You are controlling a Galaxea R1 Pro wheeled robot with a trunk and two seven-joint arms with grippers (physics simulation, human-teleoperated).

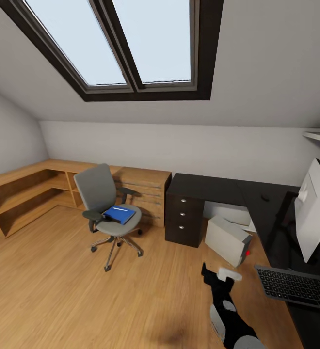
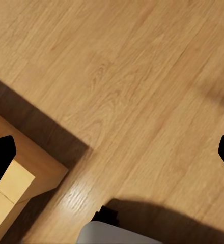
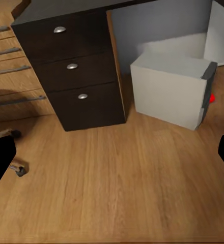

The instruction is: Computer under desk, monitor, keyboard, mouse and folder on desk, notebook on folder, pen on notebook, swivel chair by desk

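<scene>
Folder (image 1: 119, 214), bright blue, lies flat on the seat of the grey swivel chair (image 1: 105, 203), which stands on the wood floor (image 1: 58, 291) well apart from the black desk (image 1: 213, 186) and in front of the low light-wood cabinets (image 1: 29, 186).

The computer (image 1: 227, 239), a pale box, stands tilted on the floor at the open knee space beside the desk's dark three-drawer unit (image 1: 183, 213); the right wrist view shows it just beside the drawers, only partly under the top. On the desk at the near right sit the monitor (image 1: 315, 213), seen from behind, and the black keyboard (image 1: 296, 287) in front of it. A tiny dark spot (image 1: 265, 198) on the far desktop may be the mouse; it is too small to tell.

The right gripper (image 1: 209, 275) hangs low over the floor near the desk, empty, fingers (image 3: 1, 160) spread wide. The left gripper (image 2: 112, 152) points down at bare floor beside a cabinet corner (image 2: 25, 173), fingers likewise spread, holding nothing.

The step in hand seems to be reaching for the computer. For the folder later, it would go best to roll up squarely to the chair front, slide one finger under the folder's edge, and lift gently, since the chair may roll on its casters.

All three drawers are closed, contents hidden. The cabinet shelves look bare.
</scene>
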